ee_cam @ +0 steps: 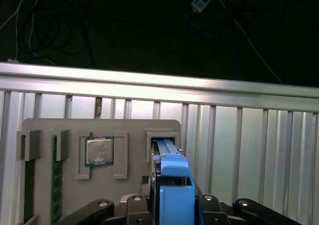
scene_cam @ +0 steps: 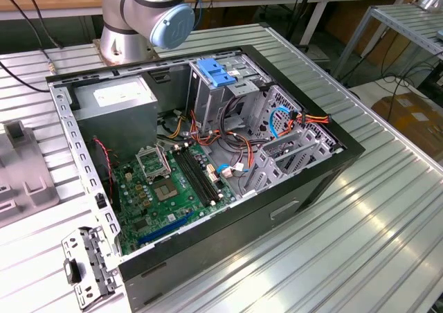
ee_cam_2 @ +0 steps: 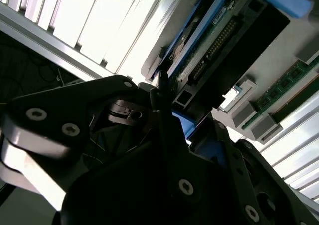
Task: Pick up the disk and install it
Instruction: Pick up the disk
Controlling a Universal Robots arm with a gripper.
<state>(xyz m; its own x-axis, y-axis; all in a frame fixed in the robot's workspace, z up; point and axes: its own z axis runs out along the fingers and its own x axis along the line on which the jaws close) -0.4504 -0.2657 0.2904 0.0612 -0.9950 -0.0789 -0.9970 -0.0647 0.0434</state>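
In the first wrist view the disk [ee_cam: 167,148] stands on edge in a slot of a grey holder tray [ee_cam: 45,128], its blue side rails running toward the camera. My gripper [ee_cam: 174,197] is shut on the disk, one black finger against each broad face. The second wrist view shows the disk [ee_cam_2: 219,41] from its circuit-board side, with the gripper [ee_cam_2: 167,100] at its near end. In the exterior view the open computer case [scene_cam: 304,188] lies on the table, with its drive cage [scene_cam: 235,91] at the back.
The tray also holds a processor chip [ee_cam: 98,151] and memory sticks [ee_cam_2: 286,88]. Beyond the tray runs the table's edge rail [ee_cam: 159,80]. In the case are a grey power supply [scene_cam: 118,105], a blue latch handle [scene_cam: 216,73], a motherboard [scene_cam: 166,188] and cables. A metal bracket [scene_cam: 86,268] lies beside the case.
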